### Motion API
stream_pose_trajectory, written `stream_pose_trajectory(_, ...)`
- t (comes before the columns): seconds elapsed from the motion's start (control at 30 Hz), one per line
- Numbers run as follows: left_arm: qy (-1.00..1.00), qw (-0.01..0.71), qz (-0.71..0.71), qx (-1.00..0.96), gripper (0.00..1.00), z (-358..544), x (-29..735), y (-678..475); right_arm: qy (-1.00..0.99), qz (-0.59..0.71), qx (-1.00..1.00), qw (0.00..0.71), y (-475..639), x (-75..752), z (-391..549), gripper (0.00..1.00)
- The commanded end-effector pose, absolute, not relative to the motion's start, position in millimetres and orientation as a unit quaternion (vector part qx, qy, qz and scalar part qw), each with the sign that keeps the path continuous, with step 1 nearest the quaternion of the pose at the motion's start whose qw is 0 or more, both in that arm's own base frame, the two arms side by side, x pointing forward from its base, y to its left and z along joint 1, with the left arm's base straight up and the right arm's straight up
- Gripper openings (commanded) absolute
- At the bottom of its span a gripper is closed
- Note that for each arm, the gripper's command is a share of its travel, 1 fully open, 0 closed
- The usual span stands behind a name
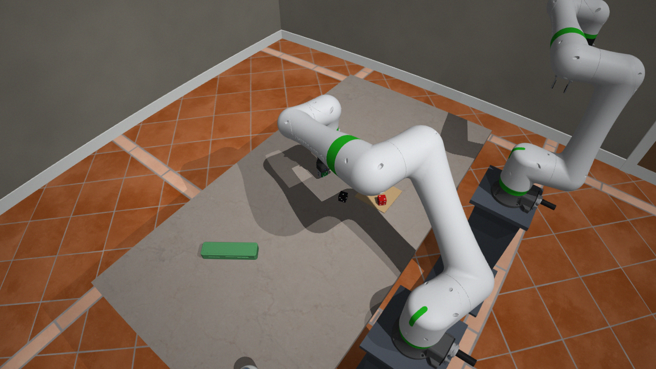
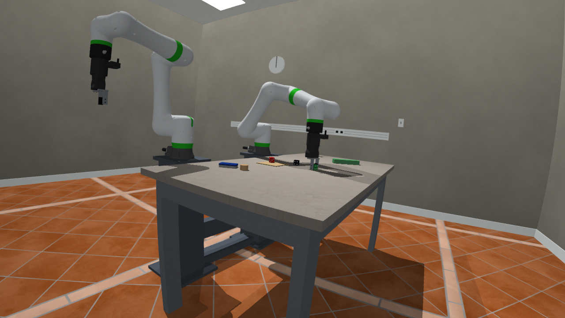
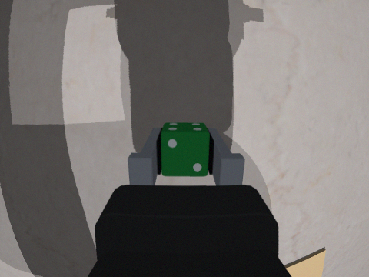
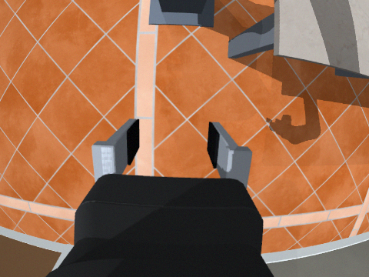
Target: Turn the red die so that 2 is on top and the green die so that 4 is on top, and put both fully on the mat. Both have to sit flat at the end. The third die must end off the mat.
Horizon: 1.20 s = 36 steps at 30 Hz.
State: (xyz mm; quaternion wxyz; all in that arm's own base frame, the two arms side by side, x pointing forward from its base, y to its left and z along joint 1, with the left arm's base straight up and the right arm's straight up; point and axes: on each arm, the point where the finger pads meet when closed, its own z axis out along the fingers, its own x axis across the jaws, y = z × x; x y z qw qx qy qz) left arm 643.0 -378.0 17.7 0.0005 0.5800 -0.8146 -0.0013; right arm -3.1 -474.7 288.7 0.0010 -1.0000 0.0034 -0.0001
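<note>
The green die with white pips [image 1: 324, 173] [image 2: 315, 166] [image 3: 185, 154] sits squarely between the left gripper [image 1: 322, 172] [image 2: 314, 165] [image 3: 184, 141], its sides lined up with the fingers; being a cube, it has no long axis. From the left wrist I see two pips set diagonally on its upper face and four on the side facing away from the gripper body. The black pads press both flanks, so that pincer has hold of it, down at the grey stone-look table [image 1: 257, 293] [image 2: 256, 185] [image 3: 307, 77] [image 4: 307, 35], off the tan mat [image 1: 392, 197] [image 2: 276, 164] [image 3: 311, 265]. The red die [image 1: 382, 200] [image 2: 271, 159] rests on the mat, its pips too small for me to read surely; the black die [image 1: 342, 197] [image 2: 296, 162] lies just beside the mat, off it. Open tabletop separates the green die from the mat, while the long green box [image 1: 229, 250] [image 2: 345, 161] is well apart. The right gripper [image 1: 559, 84] [image 2: 102, 97] [image 4: 173, 135] hangs wide and empty beyond the table edge.
</note>
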Motion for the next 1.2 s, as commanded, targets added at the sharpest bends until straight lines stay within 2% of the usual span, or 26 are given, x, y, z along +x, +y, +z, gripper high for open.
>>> stream_pose_trajectory(0.0,-0.815,0.0,0.0,0.58,0.57,20,644,-379,0.003,0.0,-1.0,0.0,-475,-3,290,1.0)
stream_pose_trajectory(0.57,-0.815,0.0,0.0,0.58,0.57,27,644,-379,0.003,0.0,-1.0,0.0,-475,-3,290,1.0)
stream_pose_trajectory(0.97,-0.815,0.0,0.0,0.58,0.57,106,644,-379,0.003,0.0,-1.0,0.0,-475,-3,290,1.0)
stream_pose_trajectory(1.17,-0.815,0.0,0.0,0.58,0.57,118,644,-379,0.003,0.0,-1.0,0.0,-475,-3,290,1.0)
